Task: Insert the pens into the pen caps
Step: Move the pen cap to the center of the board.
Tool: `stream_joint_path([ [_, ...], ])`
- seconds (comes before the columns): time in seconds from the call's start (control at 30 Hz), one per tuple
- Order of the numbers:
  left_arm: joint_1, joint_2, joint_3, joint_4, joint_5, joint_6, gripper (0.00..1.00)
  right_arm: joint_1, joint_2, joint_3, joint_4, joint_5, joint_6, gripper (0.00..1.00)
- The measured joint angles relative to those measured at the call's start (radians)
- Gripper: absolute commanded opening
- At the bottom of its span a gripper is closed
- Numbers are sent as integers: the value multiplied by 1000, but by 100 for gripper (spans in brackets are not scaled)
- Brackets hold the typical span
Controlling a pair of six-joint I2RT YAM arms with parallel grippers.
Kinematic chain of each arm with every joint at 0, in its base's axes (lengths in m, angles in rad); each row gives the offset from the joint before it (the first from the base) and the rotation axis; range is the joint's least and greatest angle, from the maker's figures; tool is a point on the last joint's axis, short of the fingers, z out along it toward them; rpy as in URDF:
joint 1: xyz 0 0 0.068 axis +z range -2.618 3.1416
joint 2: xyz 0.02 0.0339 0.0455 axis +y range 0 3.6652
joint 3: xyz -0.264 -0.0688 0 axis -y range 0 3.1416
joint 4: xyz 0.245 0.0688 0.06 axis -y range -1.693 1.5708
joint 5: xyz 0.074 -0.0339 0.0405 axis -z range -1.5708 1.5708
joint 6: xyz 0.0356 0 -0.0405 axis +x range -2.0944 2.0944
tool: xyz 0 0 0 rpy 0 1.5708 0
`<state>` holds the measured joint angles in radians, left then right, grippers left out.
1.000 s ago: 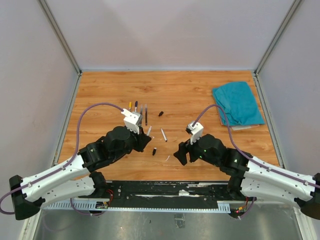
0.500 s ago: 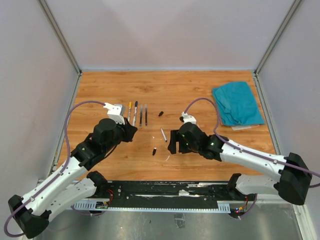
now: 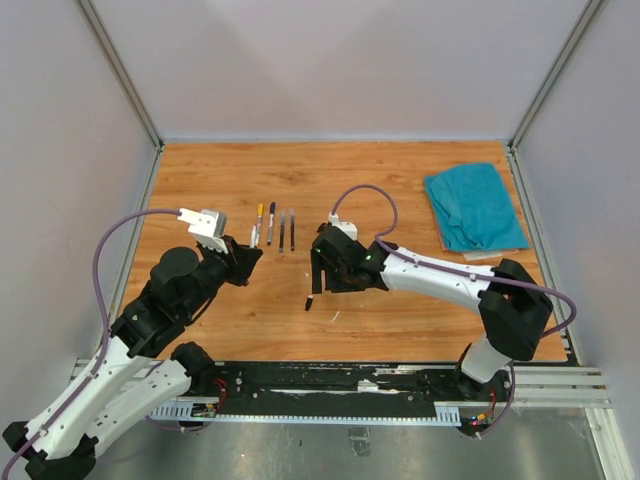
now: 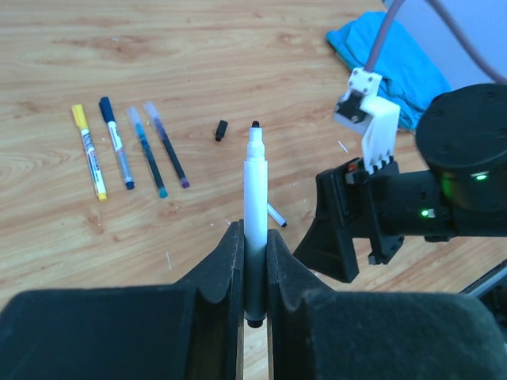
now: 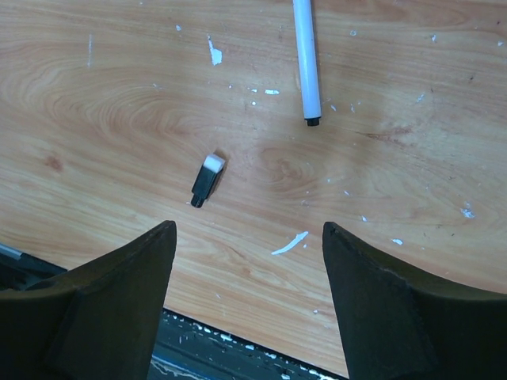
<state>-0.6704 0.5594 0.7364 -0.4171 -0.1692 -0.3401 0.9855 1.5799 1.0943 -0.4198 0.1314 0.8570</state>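
**First onlooker:** While the left hand (image 4: 253,237) is clenched on a white pen (image 4: 255,178), bare tip pointing away from the wrist, where is the cap for it?

**Second onlooker:** On the table (image 5: 95,95). A stubby black cap (image 5: 207,180) with a pale end lies flat just below the right hand (image 5: 247,229), whose jaws stand wide apart and grasp nothing. A loose pen (image 5: 306,63), uncapped, lies beyond the cap, apart from it.

**First onlooker:** What could go wrong from here?

**Second onlooker:** Three things, by my judgement. The cap is tiny and lies on its side, so jaws closing off-centre could flick or roll it away. Once gripped, its mouth may sit tilted, and the tip would then meet the rim instead of the bore. The white pen is held by its rear part only, so a push on the tip could slide it back between the pads.

**First onlooker:** Any writing to read?

**Second onlooker:** None legible. The row of four capped pens (image 4: 146,152) shows printed bands on the barrels, too small to make out. A second cap (image 4: 221,130) and the teal cloth (image 4: 412,55) carry no visible mark.
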Motion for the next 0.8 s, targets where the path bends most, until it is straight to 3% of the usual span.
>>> stream_joint_path([
  [0.8,0,-38,0,-5,-24,11,1,92,279,144,-11,23,132,54],
])
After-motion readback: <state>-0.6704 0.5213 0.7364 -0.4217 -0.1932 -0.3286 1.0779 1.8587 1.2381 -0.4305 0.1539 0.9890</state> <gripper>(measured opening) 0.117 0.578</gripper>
